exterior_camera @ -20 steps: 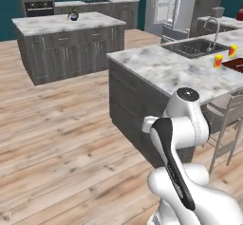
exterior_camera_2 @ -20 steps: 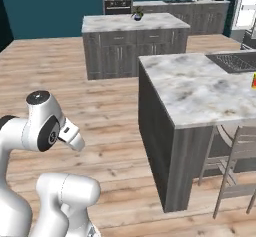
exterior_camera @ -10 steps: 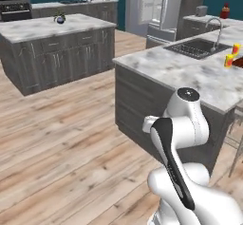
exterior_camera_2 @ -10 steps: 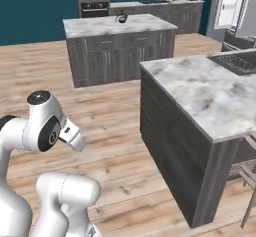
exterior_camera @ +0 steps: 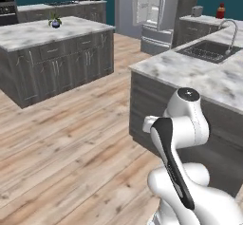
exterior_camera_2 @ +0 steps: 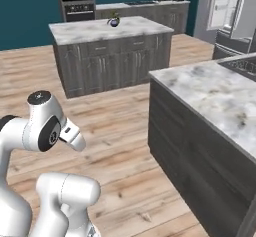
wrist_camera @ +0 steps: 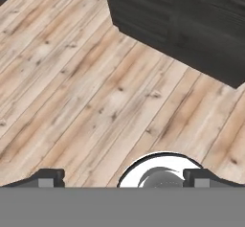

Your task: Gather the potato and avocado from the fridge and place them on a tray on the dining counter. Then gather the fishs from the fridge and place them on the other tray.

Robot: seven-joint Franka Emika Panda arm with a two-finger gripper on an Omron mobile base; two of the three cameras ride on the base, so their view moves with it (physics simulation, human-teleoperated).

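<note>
Wood floor, dining counter (exterior_camera: 204,74) near, fridge (exterior_camera: 154,10) open beyond

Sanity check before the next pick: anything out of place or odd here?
The fridge stands with a door open, white shelves showing. That fits the task. The gripper is open and empty over bare floor. Nothing else stands out.

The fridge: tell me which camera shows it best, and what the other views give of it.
The left base view: the fridge stands at the back with a door open and its white shelves showing. The right base view catches part of it at the right edge. The hand view looks at floor.
</note>
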